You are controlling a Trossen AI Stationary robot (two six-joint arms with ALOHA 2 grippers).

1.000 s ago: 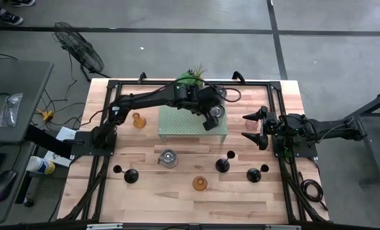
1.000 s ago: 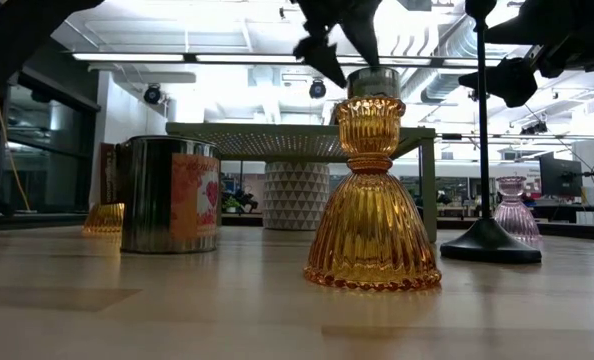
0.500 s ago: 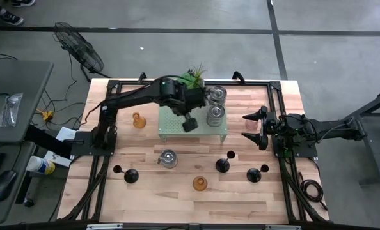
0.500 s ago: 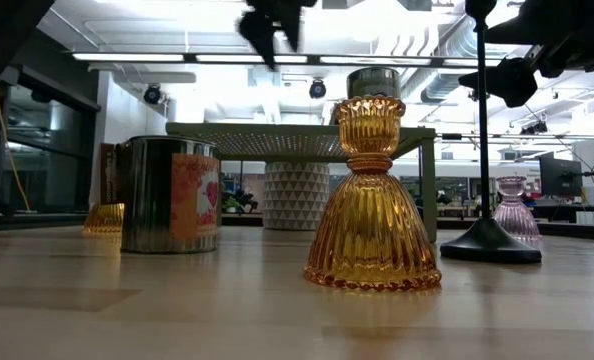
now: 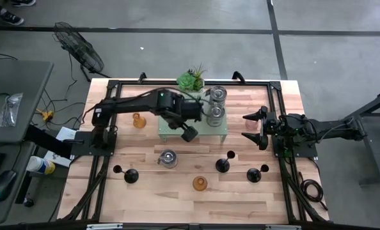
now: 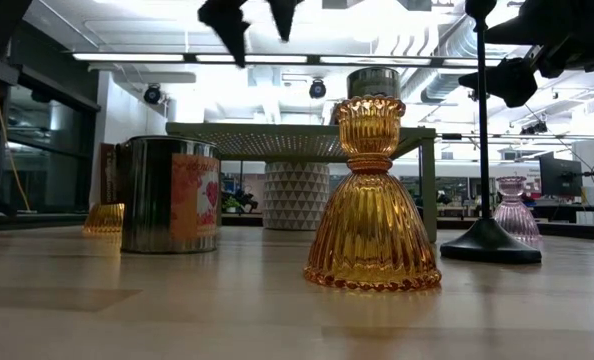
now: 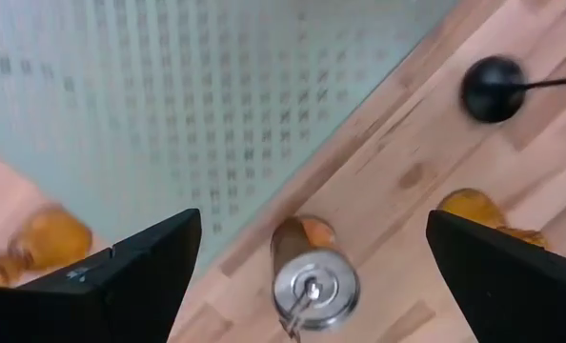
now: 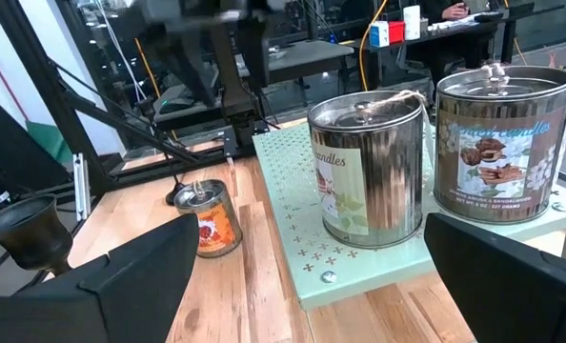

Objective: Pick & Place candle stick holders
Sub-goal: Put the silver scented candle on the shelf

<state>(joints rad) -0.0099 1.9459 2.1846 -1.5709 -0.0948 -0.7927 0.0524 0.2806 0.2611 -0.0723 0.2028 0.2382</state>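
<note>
While two silver tins [image 5: 215,114] already stand on the pale green stand [image 5: 171,124], most holders are still down on the worktop [image 5: 177,191]. From the left: an amber glass one [image 5: 138,120], a black stemmed one [image 5: 131,176], a third tin [image 5: 167,158], another amber one [image 5: 199,184], two more black ones [image 5: 222,165], and a pink one [image 5: 251,124]. The left gripper [image 5: 189,133] hangs over the stand's front edge, jaws spread and empty, seemingly bound for that tin. The right gripper [image 5: 259,128] waits by the pink holder, jaws spread.
</note>
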